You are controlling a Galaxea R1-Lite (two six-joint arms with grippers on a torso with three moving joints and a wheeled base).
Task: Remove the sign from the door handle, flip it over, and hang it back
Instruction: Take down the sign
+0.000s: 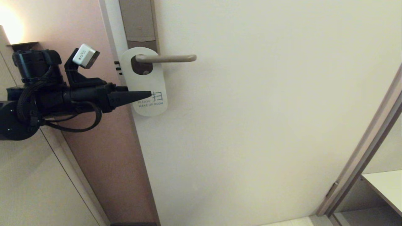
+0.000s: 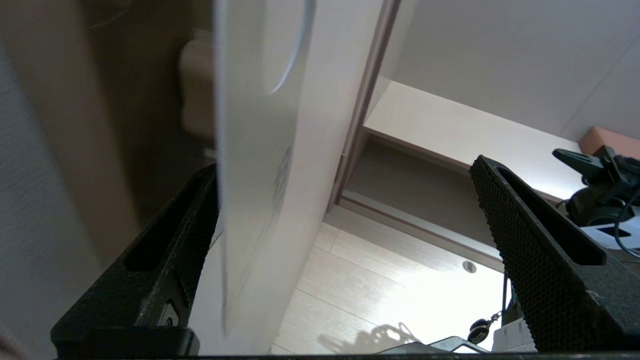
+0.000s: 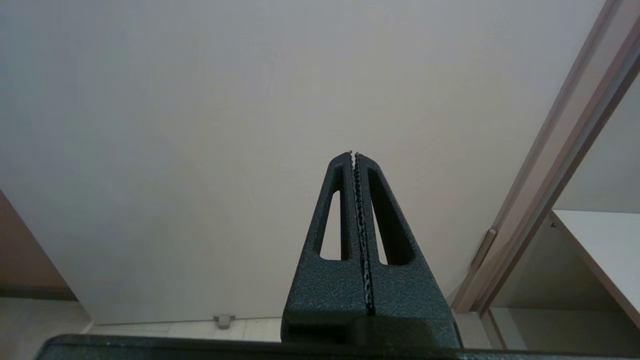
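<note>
Head view shows the sign [image 1: 145,82] hanging by its oval hole on the handle [image 1: 166,58], white face out, flat against the door [image 1: 267,110]. Your left tool [image 1: 147,94] sits at the sign's lower half with its jaws spread wide, gripping nothing. In the left wrist view one finger [image 2: 165,260] is against or just behind the sign's near edge and the other stands well clear on the open side. Judge the sign light, thin, somewhat flexible and smooth: pinch the lower body, away from the hole, firmly enough that it cannot slip. The handle's free end points away from the door's edge [image 1: 110,37], with bare door beyond it, so you have room to slide the sign off there. Your right tool [image 3: 354,155] is parked, jaws closed, empty.
</note>
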